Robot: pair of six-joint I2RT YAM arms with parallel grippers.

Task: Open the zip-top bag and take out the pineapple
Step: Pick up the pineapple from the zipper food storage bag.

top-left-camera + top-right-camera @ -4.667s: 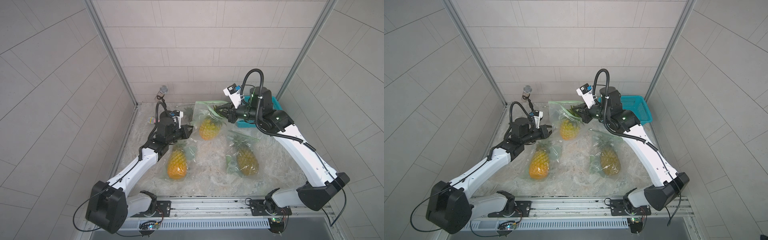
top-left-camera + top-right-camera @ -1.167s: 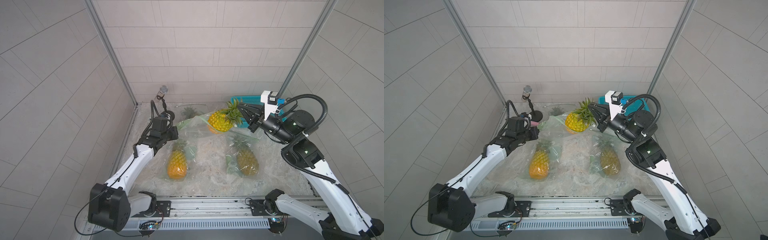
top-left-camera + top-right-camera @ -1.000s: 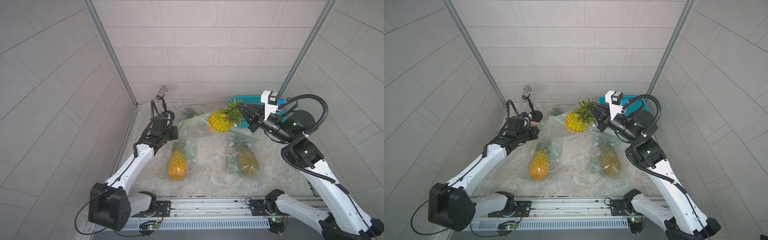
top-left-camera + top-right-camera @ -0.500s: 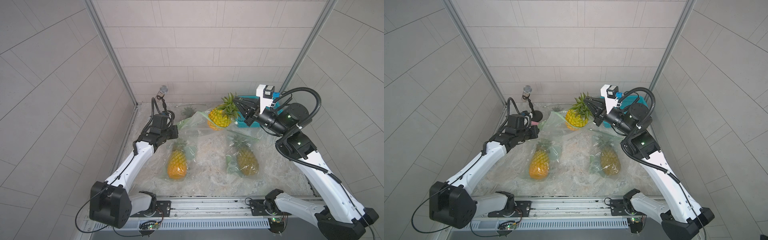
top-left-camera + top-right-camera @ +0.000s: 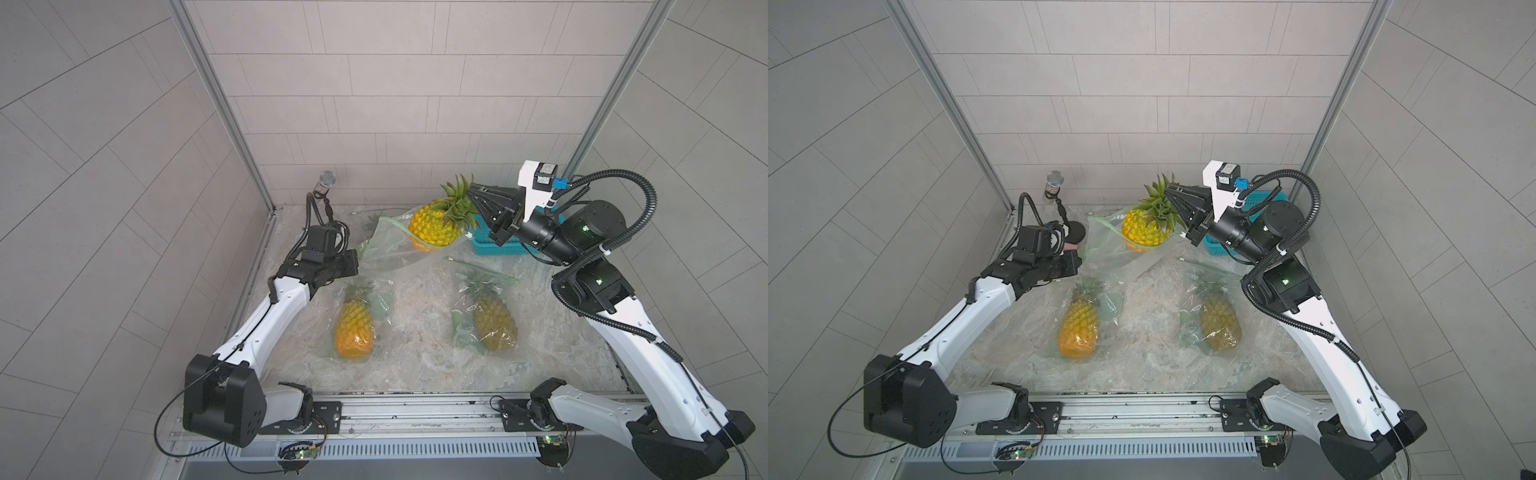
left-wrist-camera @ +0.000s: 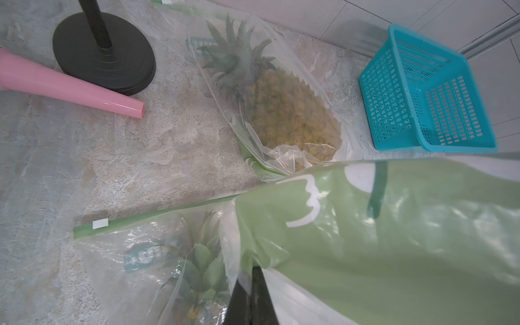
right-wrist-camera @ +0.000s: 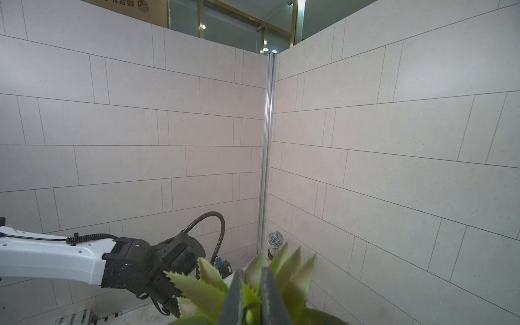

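In both top views a yellow pineapple (image 5: 432, 226) (image 5: 1144, 228) hangs in the air at the back of the table. My right gripper (image 5: 469, 195) (image 5: 1167, 193) is shut on its green crown (image 7: 292, 270), and its fingers (image 7: 270, 292) pinch a leaf. The pineapple's lower end is at the open mouth of the clear green zip-top bag (image 5: 386, 249) (image 5: 1108, 249). My left gripper (image 5: 355, 264) (image 5: 1079, 262) is shut on the bag's far end and holds it stretched. In the left wrist view the bag (image 6: 365, 239) is bunched at the fingertips (image 6: 253, 281).
Two other bagged pineapples (image 5: 353, 328) (image 5: 490, 320) lie mid-table, and another bagged one (image 6: 281, 112) lies by the back wall. A teal basket (image 5: 498, 245) (image 6: 422, 92) stands back right. A microphone stand (image 5: 326, 183) and a pink cone (image 6: 70, 87) are back left.
My right gripper has drawn the pineapple out of the bag by its crown, then lifted it up and back. My left gripper keeps hold of the bag.
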